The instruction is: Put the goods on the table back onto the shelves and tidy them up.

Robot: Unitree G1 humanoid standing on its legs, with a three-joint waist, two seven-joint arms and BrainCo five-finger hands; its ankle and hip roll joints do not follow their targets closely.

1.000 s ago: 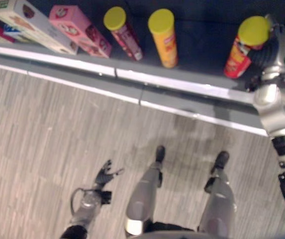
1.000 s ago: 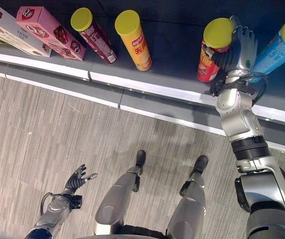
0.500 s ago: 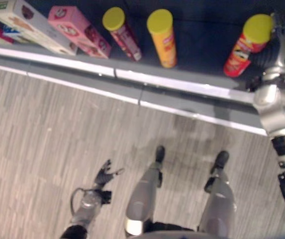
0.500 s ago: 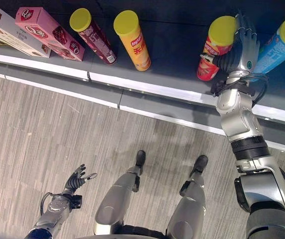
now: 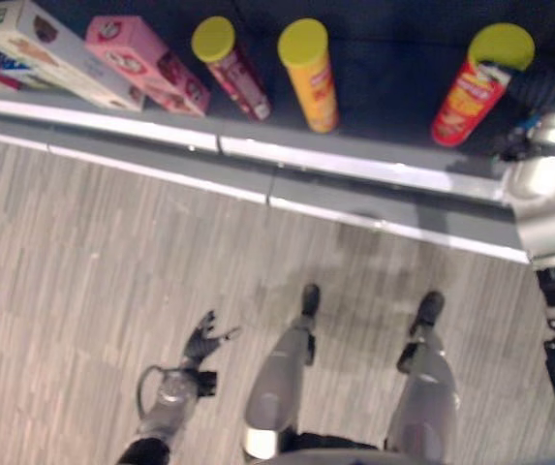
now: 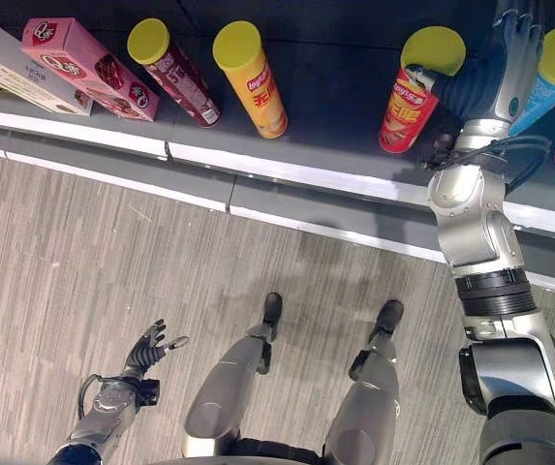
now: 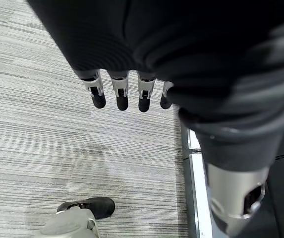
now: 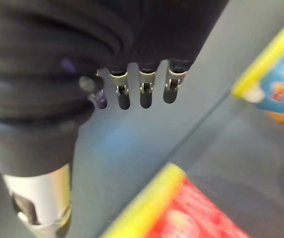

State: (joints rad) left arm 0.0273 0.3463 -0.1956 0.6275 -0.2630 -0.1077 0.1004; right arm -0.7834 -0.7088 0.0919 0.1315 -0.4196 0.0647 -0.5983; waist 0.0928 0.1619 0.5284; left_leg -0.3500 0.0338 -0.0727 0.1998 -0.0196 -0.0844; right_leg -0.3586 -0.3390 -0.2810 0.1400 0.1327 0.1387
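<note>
The red can stands on the shelf, long axis upright, yellow lid up, between the orange can and the blue can. The right hand, fingers straight, sits just beside its lid; the left hand hangs spread above the floor.

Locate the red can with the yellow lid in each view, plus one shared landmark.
Left eye view: red can, on the shelf at upper right.
Right eye view: red can, on the shelf right of centre, beside the right hand.
Left wrist view: floor.
Right wrist view: red can, below the fingers.
Shared landmark: orange can, left of the red can.
</note>
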